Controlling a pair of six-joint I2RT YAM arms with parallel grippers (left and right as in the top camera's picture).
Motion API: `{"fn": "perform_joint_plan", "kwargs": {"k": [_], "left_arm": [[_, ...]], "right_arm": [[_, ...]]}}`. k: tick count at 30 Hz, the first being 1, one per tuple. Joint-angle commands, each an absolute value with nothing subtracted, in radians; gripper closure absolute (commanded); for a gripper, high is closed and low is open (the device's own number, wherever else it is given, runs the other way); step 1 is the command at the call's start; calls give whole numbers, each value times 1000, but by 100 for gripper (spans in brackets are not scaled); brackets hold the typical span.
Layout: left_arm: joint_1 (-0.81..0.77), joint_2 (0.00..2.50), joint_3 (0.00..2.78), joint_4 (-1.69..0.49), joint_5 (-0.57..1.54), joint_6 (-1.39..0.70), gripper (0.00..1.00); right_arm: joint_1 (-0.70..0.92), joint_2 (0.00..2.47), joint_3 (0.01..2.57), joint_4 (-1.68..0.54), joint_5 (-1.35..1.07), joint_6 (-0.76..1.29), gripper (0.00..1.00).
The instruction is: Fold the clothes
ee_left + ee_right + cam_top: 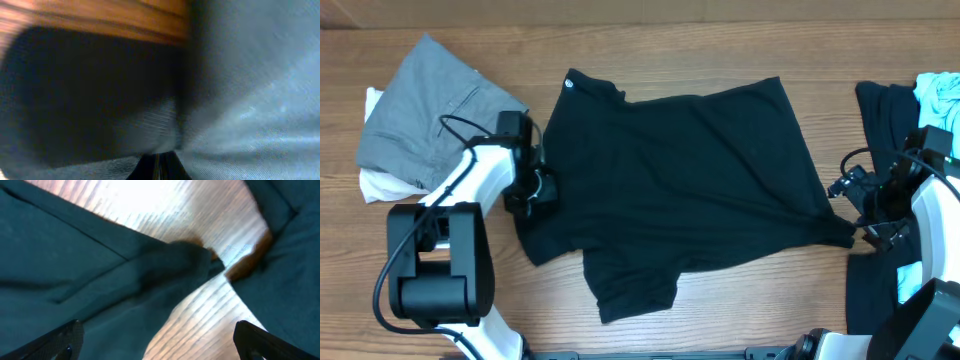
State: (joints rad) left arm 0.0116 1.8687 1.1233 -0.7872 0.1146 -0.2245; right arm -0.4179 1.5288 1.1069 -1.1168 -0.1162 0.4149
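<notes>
The left gripper (530, 192) is clamped shut on the left edge of the T-shirt (680, 190). In the blurred left wrist view, cloth is seen gathered right at the closed fingertips (147, 174). The right gripper (865, 215) is held wide open at the T-shirt's right corner. In the right wrist view a bunched fold of that corner is seen lying between the two spread fingers (65, 340); whether it is touched cannot be told.

The T-shirt is spread out on the middle of the counter (770, 300), black, soft and wrinkled, with one short sleeve pointed toward the near edge and a small white round mark at its far left corner. The counter is seen as brown wood with a long grain.

At far left a grey garment (430, 110) is heaped on a white garment (375, 185). At far right a black garment (882, 115) is laid, with a light-blue garment (940, 95) touching it.
</notes>
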Motion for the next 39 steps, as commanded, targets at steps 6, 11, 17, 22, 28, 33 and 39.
{"fn": "perform_joint_plan", "kwargs": {"k": [6,11,17,22,28,33,39], "left_arm": [[120,1887,1280,-738,92,-184,96],[110,1887,1430,-785,106,-170,83],[93,1887,1578,-873,249,-115,81],[43,1887,1606,-921,344,-89,82],[-54,1887,1606,-1005,336,-37,85],[-121,1887,1606,-1044,333,-32,86],[-175,1887,1606,-1055,333,-32,85]], "right_arm": [[-355,1515,1120,-1055,-323,254,7],[-327,1515,1066,-1031,-284,286,50],[-329,1518,921,-833,-242,348,96],[-302,1555,803,-432,-511,361,96],[-209,1694,799,-273,-398,424,96],[-202,1858,820,-179,-381,469,96],[-204,1972,987,-195,-273,473,96]]}}
